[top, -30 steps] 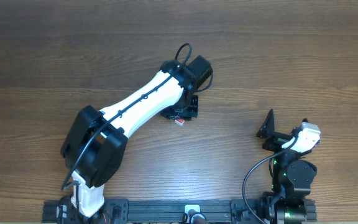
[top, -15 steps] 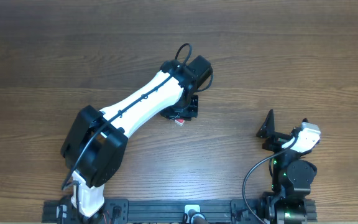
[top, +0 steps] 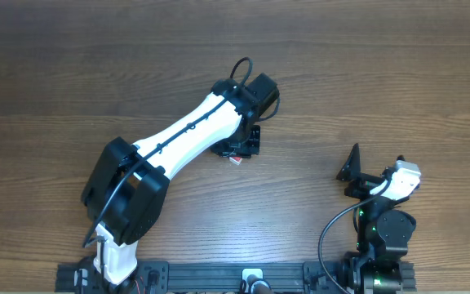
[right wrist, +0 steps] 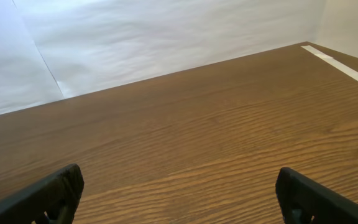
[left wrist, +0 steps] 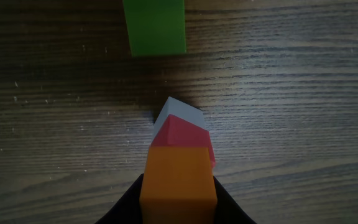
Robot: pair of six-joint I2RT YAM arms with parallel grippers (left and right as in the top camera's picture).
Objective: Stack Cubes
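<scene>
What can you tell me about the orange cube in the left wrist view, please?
The orange cube is a plain, smooth block with crisp edges and a matte, evenly coloured surface. It is held by the left gripper, whose dark fingers press on two opposite sides. It sits upright, roughly over a red cube that rests skewed on a grey cube. Whether its underside touches the red cube cannot be told.

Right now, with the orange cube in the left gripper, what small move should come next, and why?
Probably open the left gripper: it grips the orange cube right over the red cube, which sits on the grey cube, though I cannot tell if they touch.
</scene>
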